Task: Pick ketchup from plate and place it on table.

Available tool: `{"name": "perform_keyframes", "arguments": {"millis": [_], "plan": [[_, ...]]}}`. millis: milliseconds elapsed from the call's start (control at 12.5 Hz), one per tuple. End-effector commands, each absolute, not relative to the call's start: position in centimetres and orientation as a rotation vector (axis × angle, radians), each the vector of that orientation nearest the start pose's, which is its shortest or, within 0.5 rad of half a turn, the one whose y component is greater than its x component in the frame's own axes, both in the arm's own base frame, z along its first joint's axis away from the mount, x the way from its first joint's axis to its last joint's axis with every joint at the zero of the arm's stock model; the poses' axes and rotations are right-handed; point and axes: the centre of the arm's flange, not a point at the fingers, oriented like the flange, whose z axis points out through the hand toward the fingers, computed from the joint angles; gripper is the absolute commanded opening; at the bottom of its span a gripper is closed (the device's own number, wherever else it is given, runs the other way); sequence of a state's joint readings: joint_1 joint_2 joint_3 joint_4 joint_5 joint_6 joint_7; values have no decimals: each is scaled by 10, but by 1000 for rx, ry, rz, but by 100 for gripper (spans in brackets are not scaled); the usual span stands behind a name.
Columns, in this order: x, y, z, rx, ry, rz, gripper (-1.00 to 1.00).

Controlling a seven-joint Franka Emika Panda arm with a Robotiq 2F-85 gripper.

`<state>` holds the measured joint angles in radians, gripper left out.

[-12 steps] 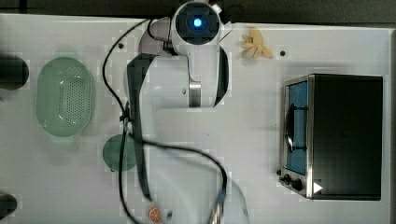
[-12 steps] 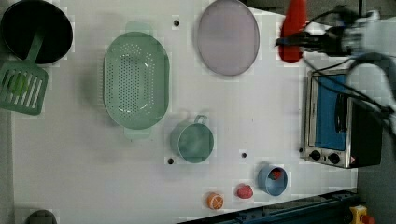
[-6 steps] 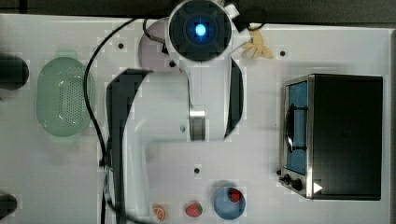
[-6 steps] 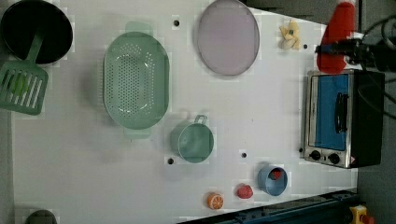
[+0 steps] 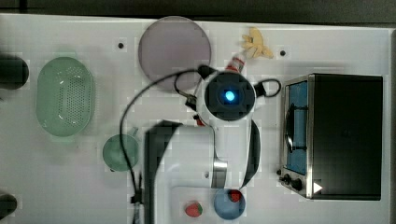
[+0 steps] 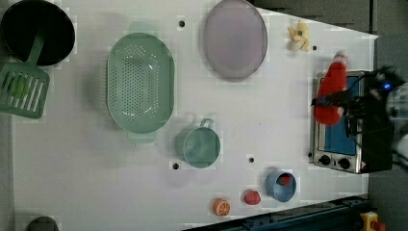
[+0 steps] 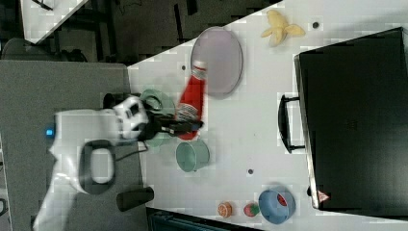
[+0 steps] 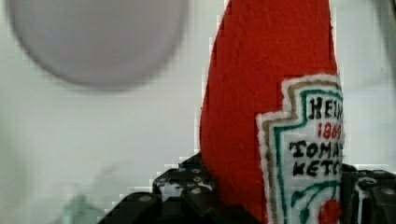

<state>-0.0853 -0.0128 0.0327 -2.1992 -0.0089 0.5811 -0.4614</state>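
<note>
My gripper (image 7: 185, 126) is shut on the ketchup (image 7: 192, 96), a red soft bottle with a white tip and a label, and holds it up off the table (image 6: 72, 168). In the wrist view the ketchup (image 8: 261, 93) stands between the dark fingers (image 8: 187, 191), with the plate (image 8: 93, 37) behind it. The pale mauve plate (image 5: 175, 46) lies bare at the back of the table. In the top view the ketchup's white tip (image 5: 237, 62) pokes out from under the arm's wrist, just right of the plate. In the left view the ketchup (image 6: 332, 91) hangs in front of the oven.
A black toaster oven (image 5: 341, 135) stands at the top view's right. A green colander (image 5: 65, 100) and a green cup (image 5: 120, 151) sit at the top view's left. A banana toy (image 5: 256, 44), a blue bowl (image 5: 229, 203) and a strawberry (image 5: 194, 208) lie nearby.
The arm has swung with the ketchup in its grip: in the top view its wrist has come down from the top edge to beside the plate.
</note>
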Motion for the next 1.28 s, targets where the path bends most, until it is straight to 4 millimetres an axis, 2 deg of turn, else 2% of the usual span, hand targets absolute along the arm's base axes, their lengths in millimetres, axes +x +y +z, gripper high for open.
{"name": "perform_keyframes", "arguments": {"millis": [80, 320, 400, 560, 640, 720, 880, 1040, 1280], "plan": [[504, -34, 332, -3080, 667, 86, 26], [493, -31, 275, -3072, 663, 20, 26], [494, -29, 261, -3070, 656, 1, 32], [492, -29, 235, -3069, 655, 21, 74], [494, -28, 231, -3069, 651, 18, 96], [498, -26, 235, -3067, 646, -10, 100], [507, -25, 262, -3059, 645, -92, 100], [514, -25, 302, -3023, 749, -170, 100], [519, -22, 366, -2969, 945, -150, 100]]}}
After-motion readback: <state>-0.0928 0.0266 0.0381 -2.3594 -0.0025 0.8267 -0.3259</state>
